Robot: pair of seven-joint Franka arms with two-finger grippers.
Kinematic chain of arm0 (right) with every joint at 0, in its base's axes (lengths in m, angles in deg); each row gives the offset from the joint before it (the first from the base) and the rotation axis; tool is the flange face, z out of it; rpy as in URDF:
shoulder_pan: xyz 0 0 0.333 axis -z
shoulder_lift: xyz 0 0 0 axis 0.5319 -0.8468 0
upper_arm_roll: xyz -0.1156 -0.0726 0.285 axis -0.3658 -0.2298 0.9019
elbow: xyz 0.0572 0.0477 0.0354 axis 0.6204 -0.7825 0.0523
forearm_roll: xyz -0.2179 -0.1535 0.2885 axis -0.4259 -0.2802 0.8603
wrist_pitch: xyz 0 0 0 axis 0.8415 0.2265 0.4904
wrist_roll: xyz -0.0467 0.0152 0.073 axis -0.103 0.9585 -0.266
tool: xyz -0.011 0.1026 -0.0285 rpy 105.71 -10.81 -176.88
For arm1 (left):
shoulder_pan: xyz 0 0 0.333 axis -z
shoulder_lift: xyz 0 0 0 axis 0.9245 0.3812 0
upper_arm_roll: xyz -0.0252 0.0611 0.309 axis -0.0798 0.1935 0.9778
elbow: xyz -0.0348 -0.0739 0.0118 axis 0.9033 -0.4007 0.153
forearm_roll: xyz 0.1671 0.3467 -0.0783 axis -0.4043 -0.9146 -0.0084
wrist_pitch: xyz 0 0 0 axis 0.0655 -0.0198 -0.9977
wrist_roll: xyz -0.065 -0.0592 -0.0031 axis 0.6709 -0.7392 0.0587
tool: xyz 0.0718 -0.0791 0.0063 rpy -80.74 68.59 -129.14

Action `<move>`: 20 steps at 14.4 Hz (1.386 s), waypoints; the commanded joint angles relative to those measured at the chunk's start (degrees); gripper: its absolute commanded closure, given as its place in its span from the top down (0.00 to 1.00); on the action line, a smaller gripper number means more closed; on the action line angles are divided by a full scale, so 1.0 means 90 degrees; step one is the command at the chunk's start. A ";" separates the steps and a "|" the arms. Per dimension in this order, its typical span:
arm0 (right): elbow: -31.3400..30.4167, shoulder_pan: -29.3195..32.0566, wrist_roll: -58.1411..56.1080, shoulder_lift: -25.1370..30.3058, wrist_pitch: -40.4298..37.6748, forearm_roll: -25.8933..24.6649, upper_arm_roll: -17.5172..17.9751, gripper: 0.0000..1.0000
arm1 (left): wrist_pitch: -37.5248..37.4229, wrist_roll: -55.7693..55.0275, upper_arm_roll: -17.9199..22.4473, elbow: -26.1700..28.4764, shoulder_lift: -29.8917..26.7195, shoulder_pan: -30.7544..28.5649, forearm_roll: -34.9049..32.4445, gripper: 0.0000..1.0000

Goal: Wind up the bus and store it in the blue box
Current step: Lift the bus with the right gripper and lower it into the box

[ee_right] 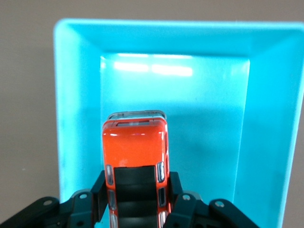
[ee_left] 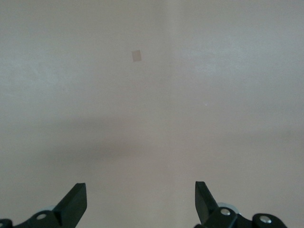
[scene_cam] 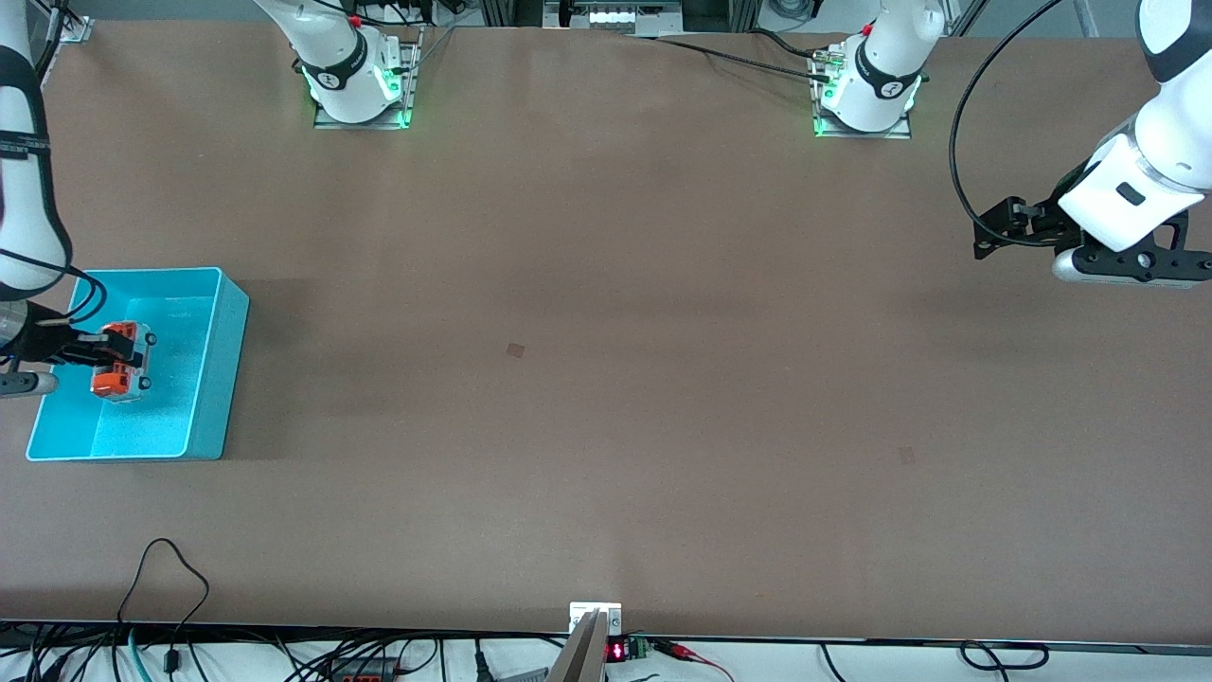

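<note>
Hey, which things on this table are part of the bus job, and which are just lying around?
Part of the job:
- bus, held by the right tool over the blue box
- blue box, at the right arm's end of the table

Just lying about:
- cables along the table edge nearest the front camera
- left tool, open, waiting over bare table

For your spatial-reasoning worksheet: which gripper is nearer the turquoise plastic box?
Right. The right gripper holds the orange-red toy bus over the turquoise plastic box; the left gripper waits at the table's left-arm end.

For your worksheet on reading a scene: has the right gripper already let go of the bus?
No: the right gripper has its fingers clamped on both sides of the bus, holding it over the inside of the blue box.
</note>
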 commanded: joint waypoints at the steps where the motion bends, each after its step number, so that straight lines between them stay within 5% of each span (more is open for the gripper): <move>1: 0.0074 0.0037 0.0494 -0.0366 0.0088 -0.0277 0.0048 0.00 | -0.0040 -0.0067 0.0006 -0.0174 0.0083 0.0035 0.0032 1.00; 8: 0.0074 0.0037 0.0514 -0.0933 0.0889 -0.0326 0.0048 0.05 | -0.0040 -0.0067 0.0006 -0.0174 0.0083 0.0025 0.0042 1.00; 10: 0.0055 0.0038 0.0475 -0.1050 0.1201 -0.0336 0.0048 0.27 | -0.0040 -0.0067 0.0006 -0.0174 0.0083 0.0025 0.0042 1.00; 11: 0.0006 0.0028 0.0465 -0.1089 0.1483 -0.0336 0.0048 0.52 | -0.0040 -0.0067 0.0006 -0.0174 0.0083 0.0025 0.0042 1.00; 13: -0.0091 0.0057 0.0397 -0.1139 0.1739 -0.0336 0.0048 0.86 | -0.0040 -0.0067 0.0006 -0.0174 0.0083 0.0025 0.0042 1.00; 15: -0.0092 0.0135 0.0202 -0.1187 0.1759 -0.0268 0.0048 1.00 | -0.0040 -0.0067 0.0006 -0.0174 0.0083 0.0025 0.0042 1.00; 20: -0.0014 0.0077 0.0191 -0.0866 0.1419 -0.0063 0.0078 1.00 | -0.0040 -0.0067 0.0006 -0.0174 0.0083 0.0025 0.0042 1.00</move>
